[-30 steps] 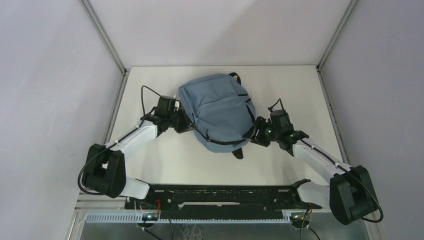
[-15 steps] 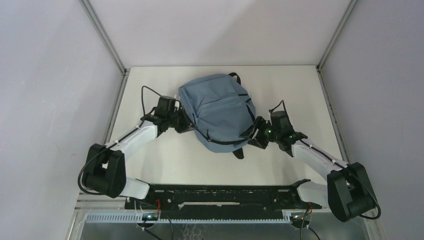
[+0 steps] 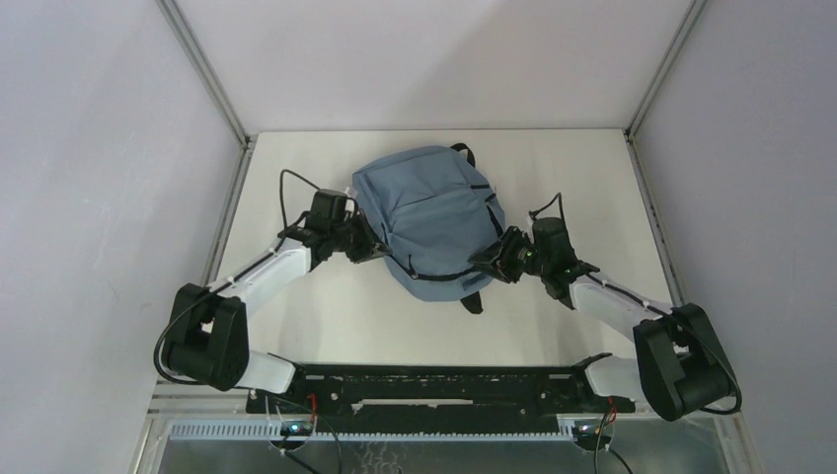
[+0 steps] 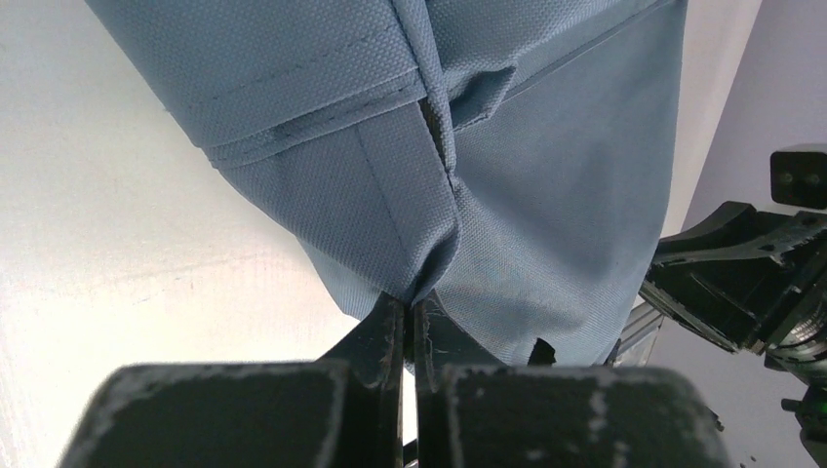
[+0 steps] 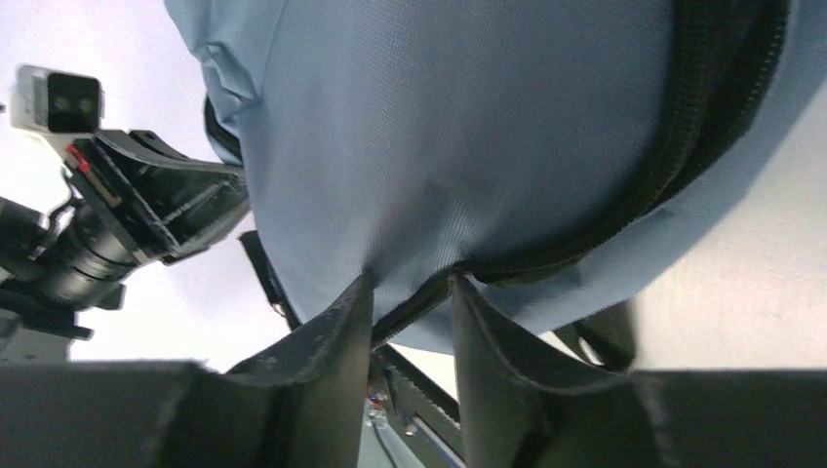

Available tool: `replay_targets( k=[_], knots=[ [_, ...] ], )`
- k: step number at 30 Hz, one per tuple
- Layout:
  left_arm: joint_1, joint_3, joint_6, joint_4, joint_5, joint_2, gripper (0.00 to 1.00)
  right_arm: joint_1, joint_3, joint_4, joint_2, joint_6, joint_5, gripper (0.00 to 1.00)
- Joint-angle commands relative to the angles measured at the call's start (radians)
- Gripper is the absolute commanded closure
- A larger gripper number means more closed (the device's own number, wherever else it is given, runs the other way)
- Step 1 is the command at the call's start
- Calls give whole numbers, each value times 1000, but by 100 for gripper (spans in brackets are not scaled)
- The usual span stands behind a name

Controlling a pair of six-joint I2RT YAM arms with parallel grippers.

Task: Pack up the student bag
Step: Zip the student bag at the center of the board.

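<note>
The student bag (image 3: 429, 217), grey-blue with black zippers, lies flat in the middle of the white table (image 3: 336, 316). My left gripper (image 3: 373, 252) is at the bag's left edge and is shut on a pinch of its fabric; in the left wrist view the jaws (image 4: 410, 302) meet on a fold of the bag (image 4: 546, 175). My right gripper (image 3: 484, 259) is at the bag's lower right edge. In the right wrist view its fingers (image 5: 410, 288) stand apart, with the bag's black zipper (image 5: 683, 136) and its fabric edge (image 5: 458, 127) between the tips.
A black strap (image 3: 471, 301) sticks out from under the bag's near edge. Enclosure walls with metal posts (image 3: 212, 79) ring the table. A black rail (image 3: 434, 385) runs along the near edge between the arm bases.
My right gripper has moved left, from just beside the bag onto its lower right zipper edge. The left gripper and the bag have stayed put.
</note>
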Motion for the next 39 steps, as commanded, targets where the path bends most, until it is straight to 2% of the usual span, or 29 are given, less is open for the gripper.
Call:
replay_targets(
  k=[1, 6, 11, 13, 17, 21, 23, 25, 28, 32, 39],
  knots=[
    [-12, -16, 3, 73, 51, -15, 100, -4, 47, 186, 42, 45, -49, 66],
    [-13, -21, 5, 75, 55, -18, 100, 2, 121, 211, 87, 24, -43, 82],
    [-15, -33, -1, 89, 61, -15, 100, 5, 219, 211, 193, -5, -86, 90],
    [-16, -34, -2, 89, 67, -18, 100, 15, 239, 179, 181, -34, -83, 90],
    [-19, -45, 3, 96, 63, -24, 100, 37, 240, 69, 126, -138, 22, 87],
    [-19, -43, 5, 106, 82, -6, 100, 4, 246, 111, 179, -143, -27, 88],
    [-21, -40, 7, 106, 89, 0, 100, 3, 292, 61, 210, -173, -58, 82],
    [-21, -39, 12, 106, 94, -3, 100, 4, 333, -30, 215, -221, -50, 65],
    [-22, -36, 18, 106, 96, -12, 100, 5, 342, -140, 138, -310, 22, 49],
    [-29, -28, 21, 104, 100, -11, 100, 6, 342, -279, 13, -413, 114, 42],
    [-46, -11, 22, 103, 100, 9, 100, 66, 326, -409, -104, -490, 174, 40]
  ],
)
